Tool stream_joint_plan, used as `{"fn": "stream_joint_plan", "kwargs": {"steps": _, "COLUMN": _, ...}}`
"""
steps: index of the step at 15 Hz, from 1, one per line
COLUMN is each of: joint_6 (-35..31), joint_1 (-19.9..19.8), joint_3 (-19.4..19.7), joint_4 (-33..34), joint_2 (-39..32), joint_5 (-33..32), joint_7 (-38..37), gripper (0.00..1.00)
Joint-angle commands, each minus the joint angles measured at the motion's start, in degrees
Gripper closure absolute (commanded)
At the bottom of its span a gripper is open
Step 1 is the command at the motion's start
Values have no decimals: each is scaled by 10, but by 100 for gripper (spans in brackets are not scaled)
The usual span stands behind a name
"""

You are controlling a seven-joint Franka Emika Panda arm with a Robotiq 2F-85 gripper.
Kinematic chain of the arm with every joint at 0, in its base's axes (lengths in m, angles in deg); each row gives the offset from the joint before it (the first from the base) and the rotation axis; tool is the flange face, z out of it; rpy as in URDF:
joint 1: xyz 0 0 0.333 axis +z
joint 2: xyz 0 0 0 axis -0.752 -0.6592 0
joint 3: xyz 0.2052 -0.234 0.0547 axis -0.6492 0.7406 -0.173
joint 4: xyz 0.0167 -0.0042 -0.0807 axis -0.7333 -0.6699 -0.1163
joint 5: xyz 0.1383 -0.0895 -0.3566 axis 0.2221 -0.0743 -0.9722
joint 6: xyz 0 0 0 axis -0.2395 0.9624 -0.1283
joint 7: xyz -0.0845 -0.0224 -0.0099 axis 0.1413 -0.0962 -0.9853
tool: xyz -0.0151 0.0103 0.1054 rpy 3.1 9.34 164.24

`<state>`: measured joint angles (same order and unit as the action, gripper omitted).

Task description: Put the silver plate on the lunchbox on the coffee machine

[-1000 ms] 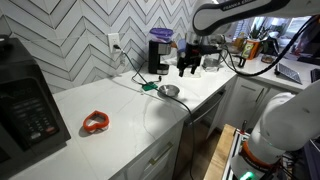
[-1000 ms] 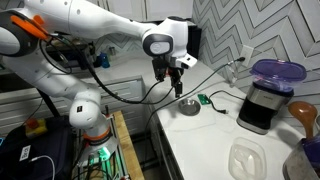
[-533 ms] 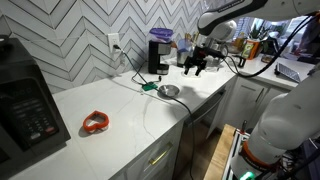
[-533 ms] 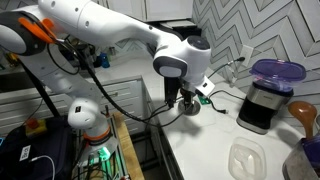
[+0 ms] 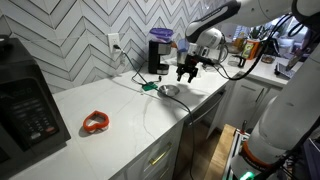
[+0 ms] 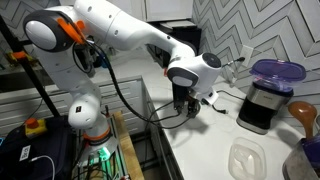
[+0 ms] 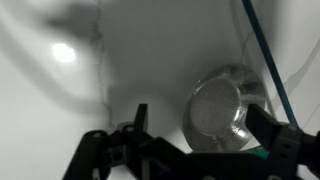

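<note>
Dropping closer to the counter point(image 5: 120, 110) since the earlier frame, the gripper point(image 7: 200, 128) is hovering with its jaws spread, and the silver plate point(image 7: 222, 108) is lying flat below them, not yet pinched. A grasp looks close. Farther back, the lunchbox point(image 5: 161, 35) is sitting atop the coffee machine point(image 5: 157, 58).
</note>
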<state>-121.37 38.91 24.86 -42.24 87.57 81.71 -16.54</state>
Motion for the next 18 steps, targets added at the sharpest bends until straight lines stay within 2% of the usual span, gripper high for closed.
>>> {"fn": "stream_joint_plan", "kwargs": {"steps": 1, "joint_6": -3, "joint_1": -8, "joint_3": -9, "joint_4": 1, "joint_2": -8, "joint_5": 20, "joint_7": 14, "gripper": 0}}
{"fn": "stream_joint_plan", "kwargs": {"steps": 5, "joint_6": -23, "joint_1": -12, "joint_3": -3, "joint_4": 3, "joint_2": -61, "joint_5": 93, "joint_7": 53, "gripper": 0}}
{"fn": "stream_joint_plan", "kwargs": {"steps": 7, "joint_6": -38, "joint_1": -19, "joint_3": -7, "joint_4": 4, "joint_2": -78, "joint_5": 127, "joint_7": 80, "gripper": 14}}
{"fn": "stream_joint_plan", "kwargs": {"steps": 9, "joint_6": -54, "joint_1": -25, "joint_3": -12, "joint_4": 7, "joint_2": -95, "joint_5": 166, "joint_7": 109, "gripper": 42}}
{"fn": "stream_joint_plan", "kwargs": {"steps": 12, "joint_6": -65, "joint_1": -30, "joint_3": -22, "joint_4": 9, "joint_2": -105, "joint_5": 211, "joint_7": 141, "gripper": 65}}
{"fn": "stream_joint_plan", "kwargs": {"steps": 16, "joint_6": -67, "joint_1": -32, "joint_3": -31, "joint_4": 17, "joint_2": -111, "joint_5": 226, "joint_7": 161, "gripper": 94}}
{"fn": "stream_joint_plan", "kwargs": {"steps": 17, "joint_6": -67, "joint_1": -32, "joint_3": -32, "joint_4": 19, "joint_2": -112, "joint_5": 228, "joint_7": 162, "gripper": 99}}
{"fn": "stream_joint_plan", "kwargs": {"steps": 18, "joint_6": -64, "joint_1": -34, "joint_3": -32, "joint_4": 21, "joint_2": -110, "joint_5": 228, "joint_7": 161, "gripper": 100}}
